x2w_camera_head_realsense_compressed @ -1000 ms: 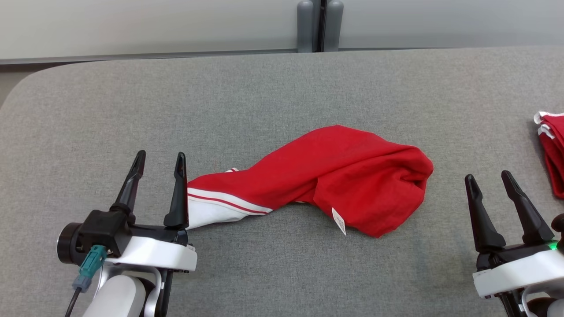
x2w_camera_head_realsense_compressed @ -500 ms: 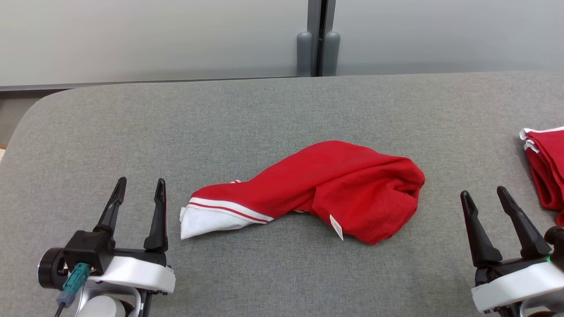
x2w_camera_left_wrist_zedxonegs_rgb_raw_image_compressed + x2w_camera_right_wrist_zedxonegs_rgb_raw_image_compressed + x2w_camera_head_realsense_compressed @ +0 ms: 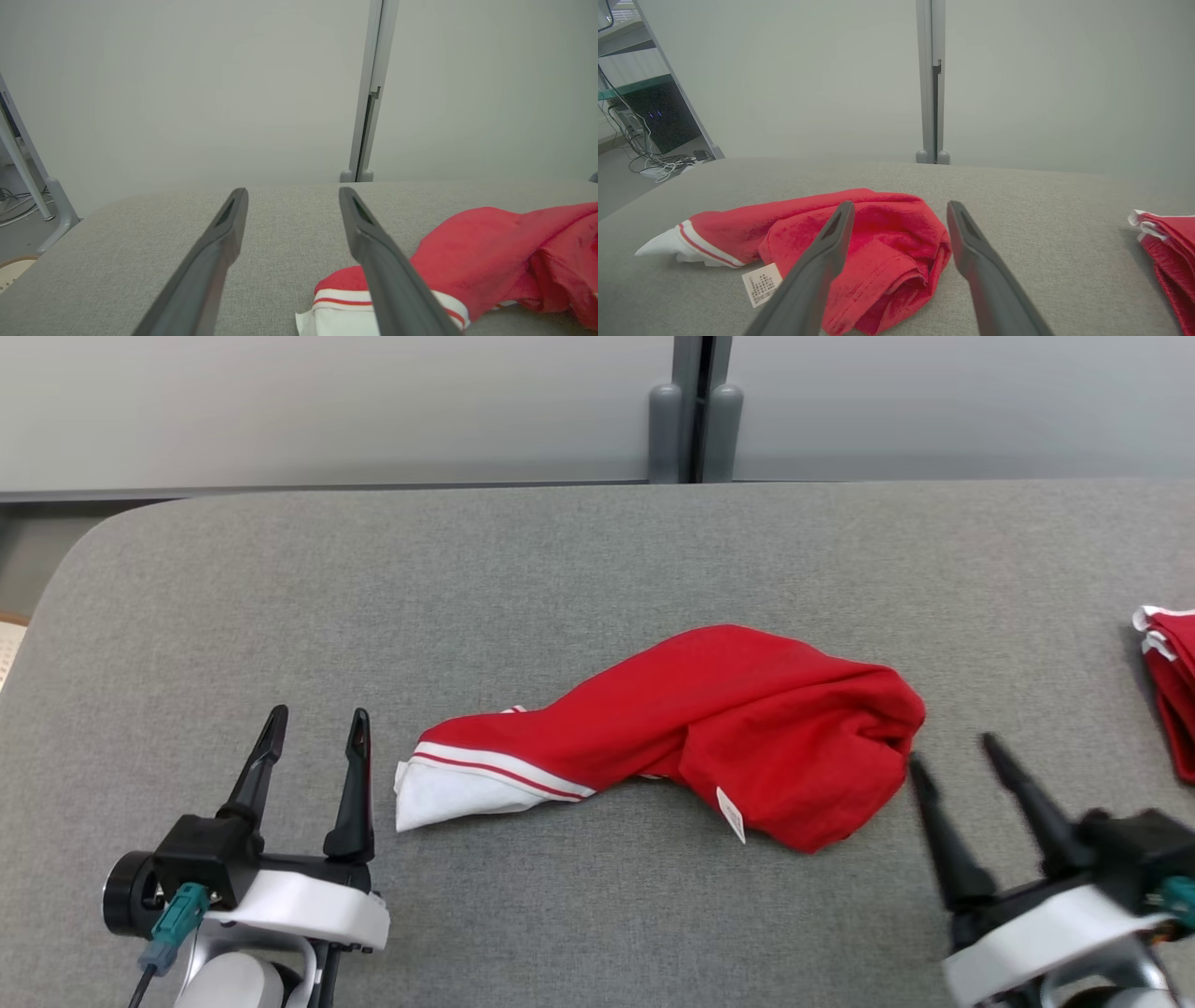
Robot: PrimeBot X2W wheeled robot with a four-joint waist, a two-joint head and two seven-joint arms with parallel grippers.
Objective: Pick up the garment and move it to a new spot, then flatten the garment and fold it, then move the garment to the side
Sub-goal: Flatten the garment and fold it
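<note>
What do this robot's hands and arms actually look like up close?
The left gripper and right gripper each have two long, tapering black fingers on a black block, set in a glossy white wrist shell. A teal plug with a dark cable hangs off the left wrist; the right wrist shows a teal bit too, though blurred.

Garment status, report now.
Left gripper open beside white end; right gripper open at bunched end. Garment crumpled on table, unheld. Nothing in the way; second red garment far right.
</note>
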